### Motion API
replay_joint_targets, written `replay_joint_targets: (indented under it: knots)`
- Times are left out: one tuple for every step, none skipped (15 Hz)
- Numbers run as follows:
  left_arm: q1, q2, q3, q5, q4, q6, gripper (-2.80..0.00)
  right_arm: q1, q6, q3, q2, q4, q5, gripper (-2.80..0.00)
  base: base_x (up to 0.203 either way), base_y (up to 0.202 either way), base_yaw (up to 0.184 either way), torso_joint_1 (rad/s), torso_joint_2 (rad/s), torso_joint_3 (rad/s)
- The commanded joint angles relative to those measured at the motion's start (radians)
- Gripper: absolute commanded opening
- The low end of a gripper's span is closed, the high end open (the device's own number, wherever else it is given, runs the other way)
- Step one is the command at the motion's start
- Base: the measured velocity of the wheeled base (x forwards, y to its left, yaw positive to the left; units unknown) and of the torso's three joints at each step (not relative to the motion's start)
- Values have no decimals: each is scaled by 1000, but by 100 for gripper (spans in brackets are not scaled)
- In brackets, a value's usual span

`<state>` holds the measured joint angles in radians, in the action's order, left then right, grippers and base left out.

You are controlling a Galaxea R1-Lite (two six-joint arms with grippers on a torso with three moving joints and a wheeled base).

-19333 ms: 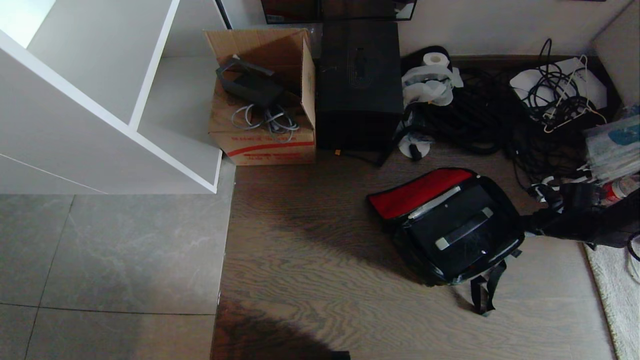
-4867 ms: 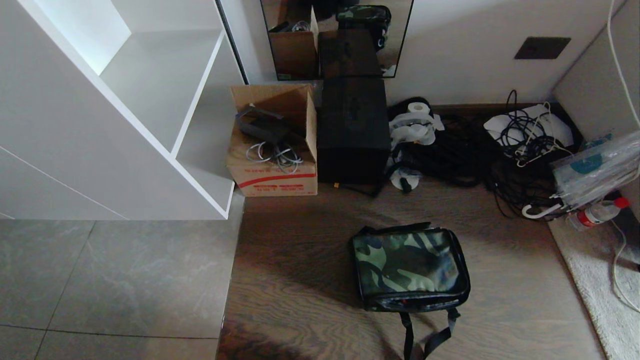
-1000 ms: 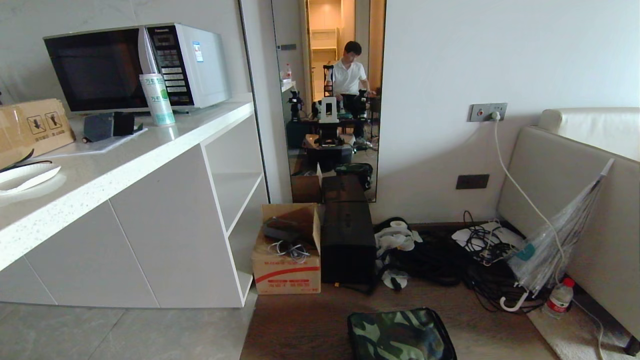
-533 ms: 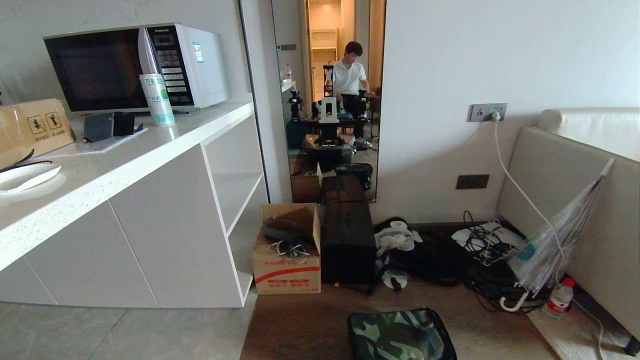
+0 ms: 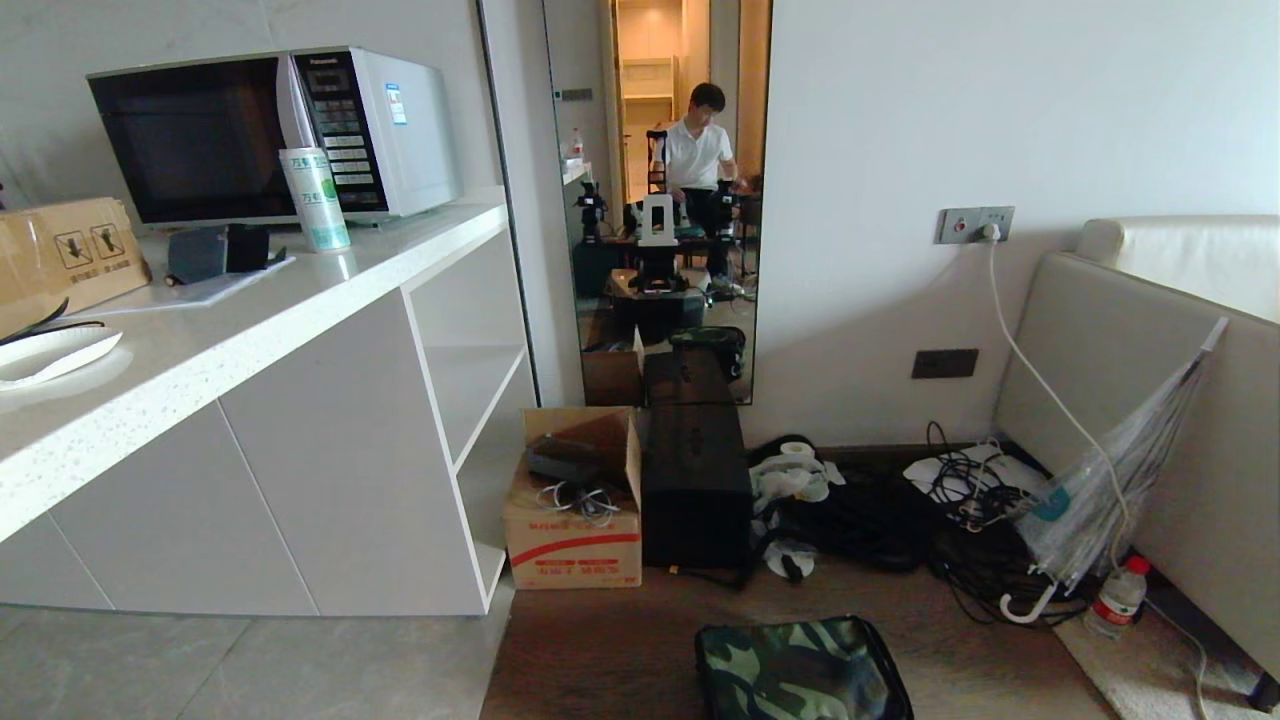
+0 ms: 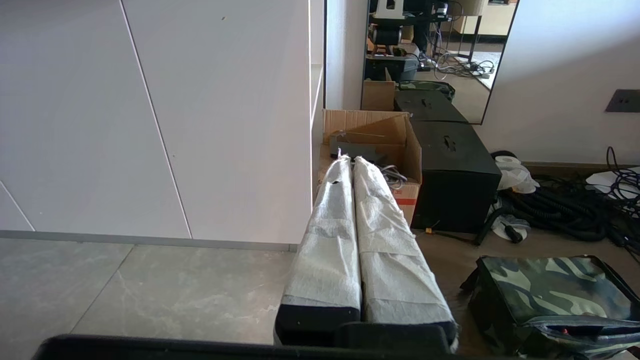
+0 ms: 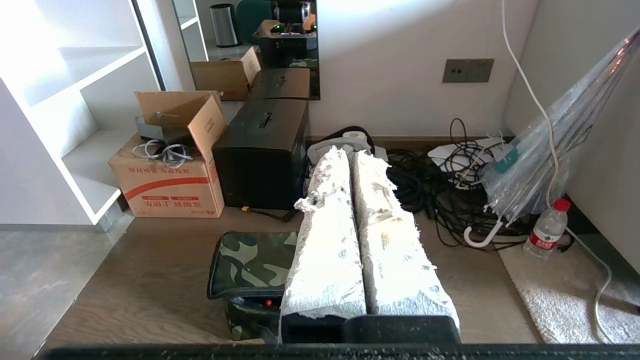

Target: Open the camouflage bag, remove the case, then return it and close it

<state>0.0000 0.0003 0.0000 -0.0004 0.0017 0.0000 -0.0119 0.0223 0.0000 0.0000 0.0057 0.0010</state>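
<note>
Your widest open room is the grey tile floor (image 5: 250, 665) to your left, bounded by the white cabinet (image 5: 300, 470). Ahead, the wooden floor strip (image 5: 600, 650) is hemmed by the sofa (image 5: 1130, 400) on the right. The tall black box (image 5: 695, 495) and cardboard box (image 5: 572, 520) stand against the wall. The camouflage bag (image 5: 800, 670) lies unzipped, its lid down, just before you. Cables (image 5: 960, 540) and an umbrella (image 5: 1110, 500) crowd the right corner. Your left gripper (image 6: 347, 162) and right gripper (image 7: 344, 155) hang clenched, empty.

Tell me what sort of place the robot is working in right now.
Most likely a lived-in home, a kitchen edge meeting a living area: a microwave on a white counter, a pale sofa at right, and a wall mirror above floor clutter.
</note>
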Motion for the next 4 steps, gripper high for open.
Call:
replay_joint_targets:
  knots:
    - [0,0,0,-1,0,0,-280,0,2,2,2,0,2,-280,0,0,0,0,0,0]
    - [0,0,0,-1,0,0,-280,0,1,2,2,0,0,-280,0,0,0,0,0,0]
    - [0,0,0,0,0,0,-280,0,1,2,2,0,2,-280,0,0,0,0,0,0]
    - [0,0,0,-1,0,0,-280,0,1,2,2,0,2,-280,0,0,0,0,0,0]
